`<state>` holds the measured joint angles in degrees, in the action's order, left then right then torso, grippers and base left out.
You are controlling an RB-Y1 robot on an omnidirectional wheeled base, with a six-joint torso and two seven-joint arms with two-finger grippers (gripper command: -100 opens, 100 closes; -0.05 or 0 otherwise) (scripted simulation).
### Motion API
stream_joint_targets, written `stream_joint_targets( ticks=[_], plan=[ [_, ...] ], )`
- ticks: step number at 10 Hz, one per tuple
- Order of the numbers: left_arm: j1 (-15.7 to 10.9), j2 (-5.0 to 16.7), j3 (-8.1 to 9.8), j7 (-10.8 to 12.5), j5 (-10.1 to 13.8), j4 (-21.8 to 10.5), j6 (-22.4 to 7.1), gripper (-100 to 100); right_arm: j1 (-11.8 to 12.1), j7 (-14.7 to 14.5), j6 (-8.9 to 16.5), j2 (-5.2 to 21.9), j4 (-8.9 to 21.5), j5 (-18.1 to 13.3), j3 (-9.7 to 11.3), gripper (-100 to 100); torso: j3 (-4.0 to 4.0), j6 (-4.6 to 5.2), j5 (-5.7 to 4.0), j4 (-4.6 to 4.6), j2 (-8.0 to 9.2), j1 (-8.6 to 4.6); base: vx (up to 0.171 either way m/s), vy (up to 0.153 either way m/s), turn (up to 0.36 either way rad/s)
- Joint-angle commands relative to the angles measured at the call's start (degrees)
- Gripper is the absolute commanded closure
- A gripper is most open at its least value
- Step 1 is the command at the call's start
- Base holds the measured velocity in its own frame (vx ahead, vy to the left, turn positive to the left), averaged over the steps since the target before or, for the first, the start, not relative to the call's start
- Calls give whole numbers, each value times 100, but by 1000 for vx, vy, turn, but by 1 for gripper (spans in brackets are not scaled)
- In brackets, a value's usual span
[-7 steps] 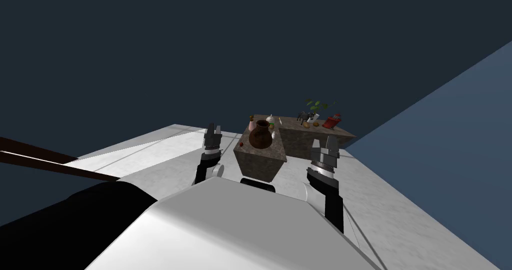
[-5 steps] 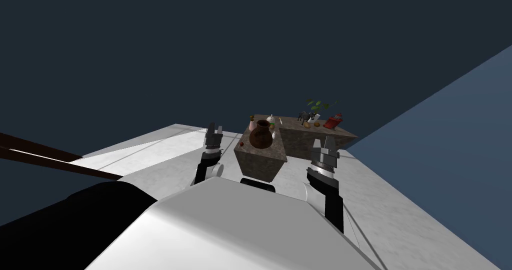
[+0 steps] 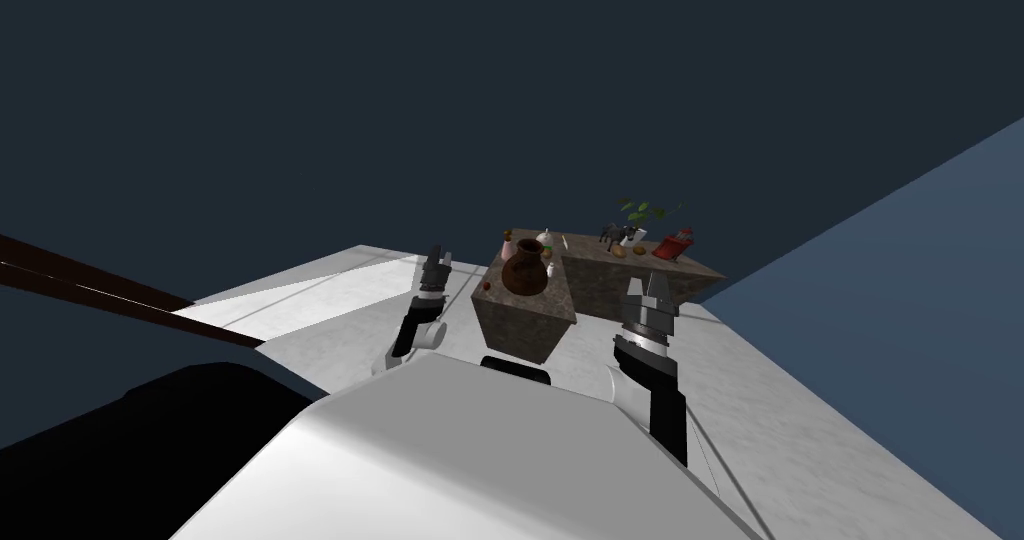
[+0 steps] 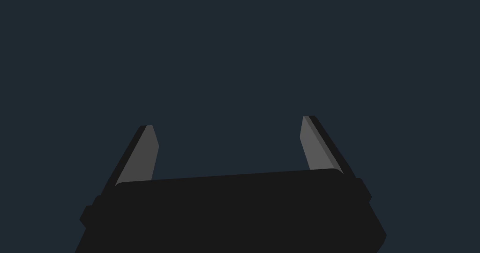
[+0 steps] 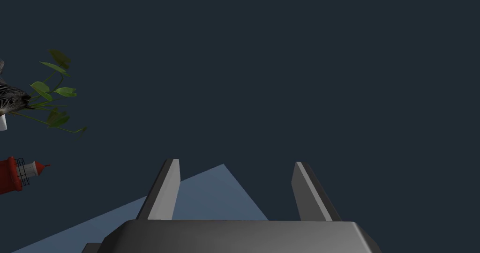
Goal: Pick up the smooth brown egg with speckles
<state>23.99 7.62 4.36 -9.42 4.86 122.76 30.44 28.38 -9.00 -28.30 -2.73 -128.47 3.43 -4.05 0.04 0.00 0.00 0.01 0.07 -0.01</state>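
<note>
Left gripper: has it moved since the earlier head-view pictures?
Yes. The left gripper has edged sideways toward the stone counter, and the gap to its near corner is narrower than before.

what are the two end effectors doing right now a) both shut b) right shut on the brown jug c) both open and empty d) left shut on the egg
C: in their wrist views the left end effector and the right end effector are each spread wide, with nothing held between them.
</note>
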Motion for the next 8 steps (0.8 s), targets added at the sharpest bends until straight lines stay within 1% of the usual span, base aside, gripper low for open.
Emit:
stream_joint_targets(
  ticks=[1, 3, 4, 5, 6, 8],
  plan=[
    [-204, 163, 37, 8, 84, -253, -133, -100, 0, 0, 0, 0, 0, 0, 0, 0, 0, 0, 0, 0, 0, 0, -16, -6, 61],
    [-535, 423, 112, 27, 240, -609, -434, -100, 0, 0, 0, 0, 0, 0, 0, 0, 0, -1, 0, 0, 0, -1, -32, -17, 100],
    [-576, 423, 112, 27, 240, -684, -443, -100, 0, 0, 0, 0, 0, 0, 0, 0, 1, 0, -1, 1, 3, -4, -27, -14, 28],
    [-780, 546, 152, 35, 319, -905, -620, -100, 0, 0, 0, 0, 0, 0, 0, 0, 1, 0, -1, 1, 2, -3, -21, -11, 63],
    [-780, 546, 152, 35, 319, -919, -620, -100, 0, 0, 0, 0, 0, 0, 0, 0, 0, -1, -1, 0, 0, -2, -17, -11, 33],
    [-1163, 776, 235, 48, 474, -1306, -982, -100, 0, 0, 0, 0, 0, 0, 0, 0, -1, 0, -1, 0, -2, -2, -29, -19, 92]
  ],
)
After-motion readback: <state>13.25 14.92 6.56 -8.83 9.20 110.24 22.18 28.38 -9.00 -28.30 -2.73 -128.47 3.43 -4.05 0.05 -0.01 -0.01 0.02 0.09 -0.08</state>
